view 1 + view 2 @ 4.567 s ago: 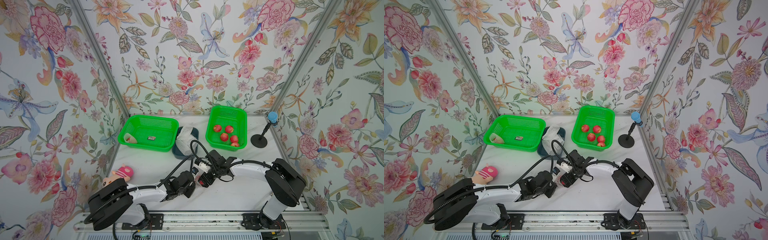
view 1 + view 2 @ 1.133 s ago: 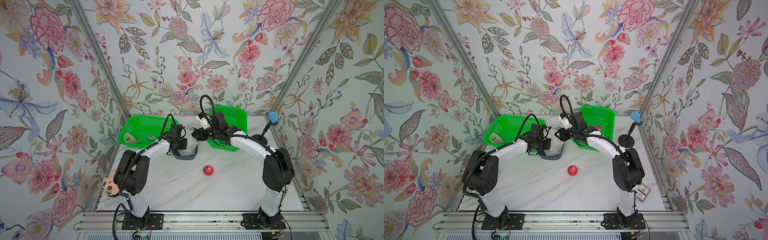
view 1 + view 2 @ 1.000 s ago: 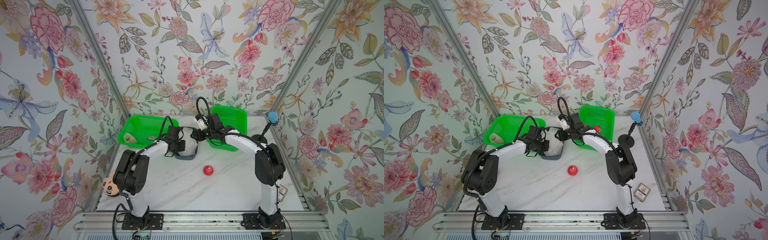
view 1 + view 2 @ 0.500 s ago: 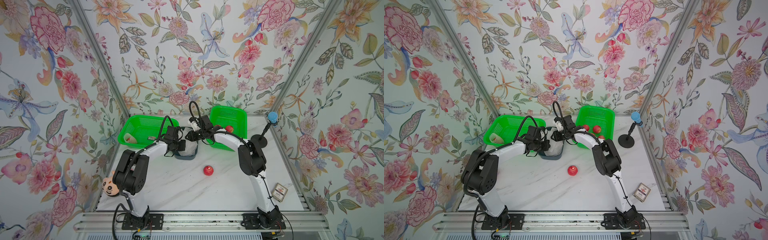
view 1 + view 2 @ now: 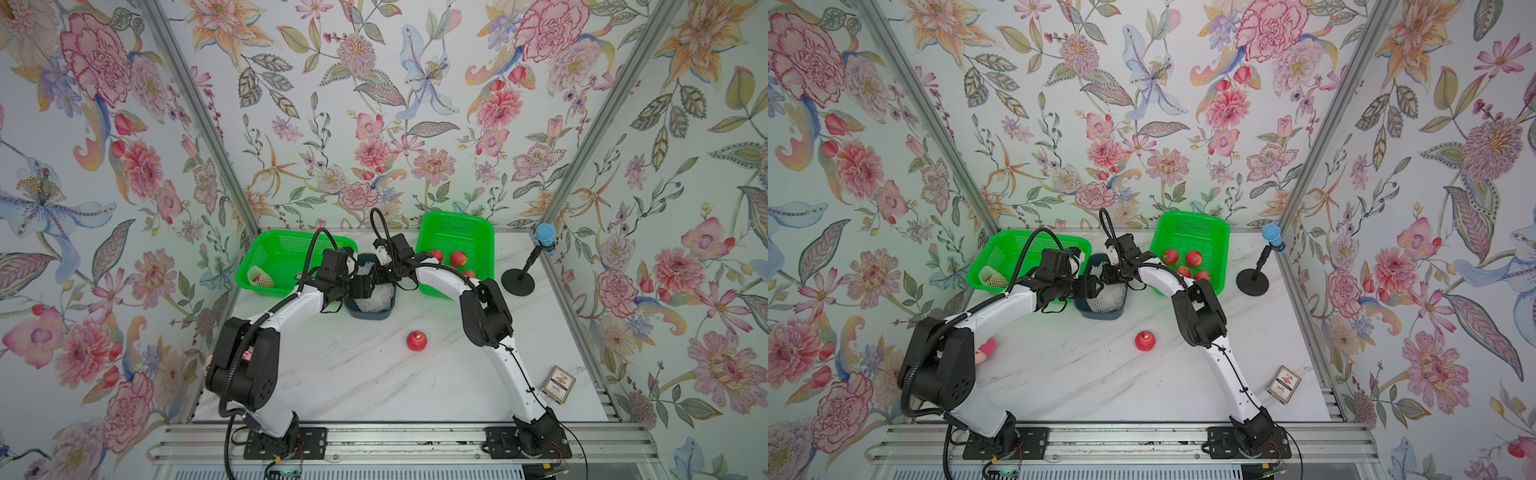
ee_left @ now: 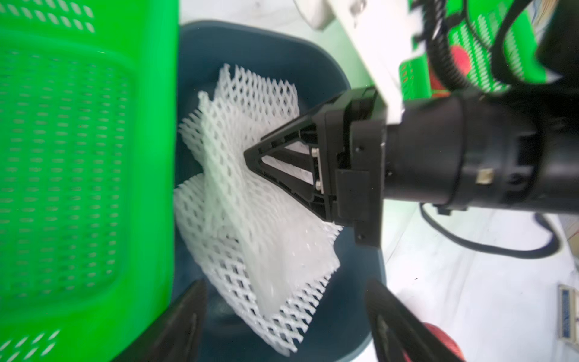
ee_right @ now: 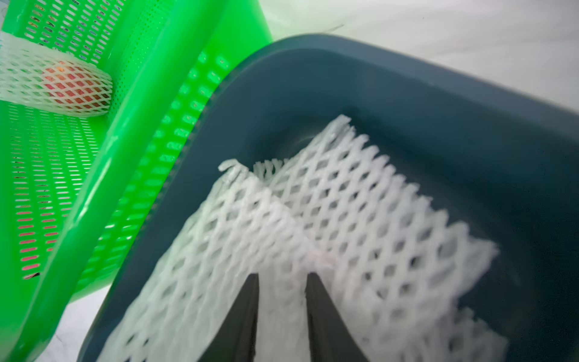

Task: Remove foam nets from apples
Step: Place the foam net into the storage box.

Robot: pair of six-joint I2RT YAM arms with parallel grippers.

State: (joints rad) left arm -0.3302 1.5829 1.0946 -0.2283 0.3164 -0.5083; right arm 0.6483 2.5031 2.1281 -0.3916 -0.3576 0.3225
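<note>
Dark tub point(image 5: 368, 314) of foam nets point(image 5: 376, 297) — card box point(image 5: 558, 384) lettering illegible

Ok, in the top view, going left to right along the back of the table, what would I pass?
Left green basket holding one netted apple → dark blue bin with loose foam nets → right green basket with bare apples → black stand with a blue top.
</note>
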